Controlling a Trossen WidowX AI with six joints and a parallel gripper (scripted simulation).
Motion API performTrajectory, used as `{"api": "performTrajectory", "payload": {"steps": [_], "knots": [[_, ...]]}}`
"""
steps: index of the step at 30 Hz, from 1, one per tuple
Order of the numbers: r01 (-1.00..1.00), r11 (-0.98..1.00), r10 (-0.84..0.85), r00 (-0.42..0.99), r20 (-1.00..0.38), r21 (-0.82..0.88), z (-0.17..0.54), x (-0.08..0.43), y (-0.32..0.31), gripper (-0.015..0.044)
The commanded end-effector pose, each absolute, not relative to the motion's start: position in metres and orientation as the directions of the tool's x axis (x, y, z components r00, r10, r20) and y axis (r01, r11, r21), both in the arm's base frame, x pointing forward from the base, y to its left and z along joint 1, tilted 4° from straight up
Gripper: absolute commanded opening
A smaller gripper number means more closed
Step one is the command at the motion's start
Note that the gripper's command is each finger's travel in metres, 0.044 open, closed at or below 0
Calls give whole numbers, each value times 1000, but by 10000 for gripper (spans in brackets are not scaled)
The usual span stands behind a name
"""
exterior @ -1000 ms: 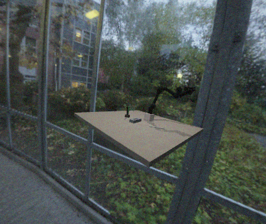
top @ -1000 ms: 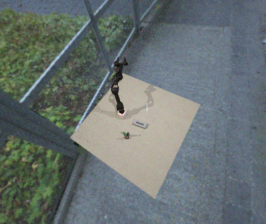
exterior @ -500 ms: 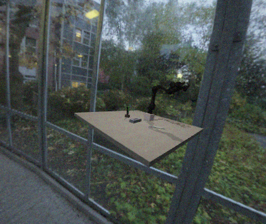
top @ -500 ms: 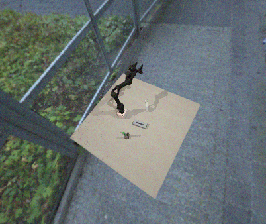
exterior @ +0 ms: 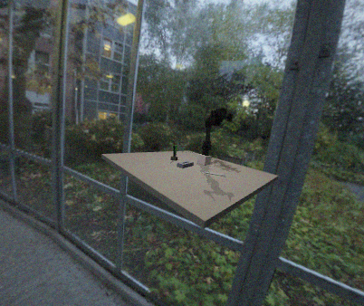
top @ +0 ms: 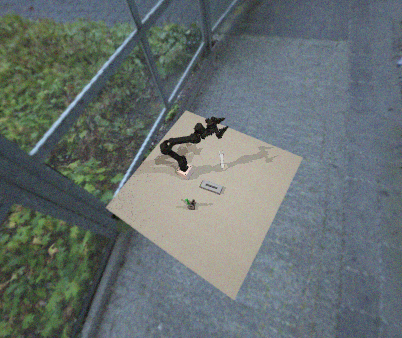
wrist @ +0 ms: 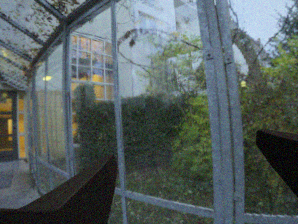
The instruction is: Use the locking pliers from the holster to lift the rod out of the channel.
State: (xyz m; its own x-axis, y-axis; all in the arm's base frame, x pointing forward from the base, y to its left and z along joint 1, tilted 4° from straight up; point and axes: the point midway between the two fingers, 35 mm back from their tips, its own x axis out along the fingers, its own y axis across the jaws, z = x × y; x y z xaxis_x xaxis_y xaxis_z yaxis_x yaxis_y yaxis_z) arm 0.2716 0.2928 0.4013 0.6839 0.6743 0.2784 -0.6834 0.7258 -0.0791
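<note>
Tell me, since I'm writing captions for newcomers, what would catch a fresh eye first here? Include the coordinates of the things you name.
Probably the black robot arm (top: 166,146) (exterior: 207,136), raised over the tan tabletop (top: 246,210) (exterior: 186,199) with its claw (top: 225,126) open. Next, the green-handled pliers (top: 187,201) (exterior: 175,148) upright in their holster (top: 192,206) (exterior: 174,158), beside the grey channel block (top: 205,189) (exterior: 186,166).

- Desk (top: 256,210) (exterior: 196,181), centre of the frame from the top: matt, smooth, tan (perhaps wood)
- Arm (top: 178,141) (exterior: 207,136): matt black
- Frame post (top: 41,187) (exterior: 277,149) (wrist: 220,100): painted-looking metal, dull grey

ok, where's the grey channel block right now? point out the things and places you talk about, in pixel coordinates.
Top view: grey channel block (top: 218,190) (exterior: 186,165) lies flat on the tabletop (top: 236,240) (exterior: 196,204), between the pliers' holster (top: 192,206) (exterior: 174,158) and the white strip (top: 222,160) (exterior: 215,174).
</note>
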Motion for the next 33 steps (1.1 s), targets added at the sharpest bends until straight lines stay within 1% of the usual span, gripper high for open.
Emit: {"api": "performTrajectory", "payload": {"steps": [1, 7, 14, 17, 23, 24, 25, 27, 29, 31, 33], "knots": [[-560, 826, 559, 799, 223, -64, 385, 304, 227, 440], [-335, 941, 337, 930, 149, -39, 361, 329, 125, 440], [-52, 999, 52, 997, 65, -6, 329, 321, 18, 440], [0, 1000, 0, 999, 50, 0, 323, 316, 0, 440], [0, 1000, 0, 999, 50, 0, 323, 316, 0, 440], [1, 1000, -1, 1000, 31, 13, 319, 317, 0, 440], [6, 999, -5, 1000, -25, 50, 307, 322, -1, 440], [63, 981, -18, 971, -237, 183, 262, 333, -5, 440], [174, 941, -31, 898, -440, 290, 218, 335, -9, 440], [282, 897, -38, 816, -577, 340, 186, 331, -11, 440], [416, 835, -44, 702, -711, 359, 155, 321, -14, 440]]}}
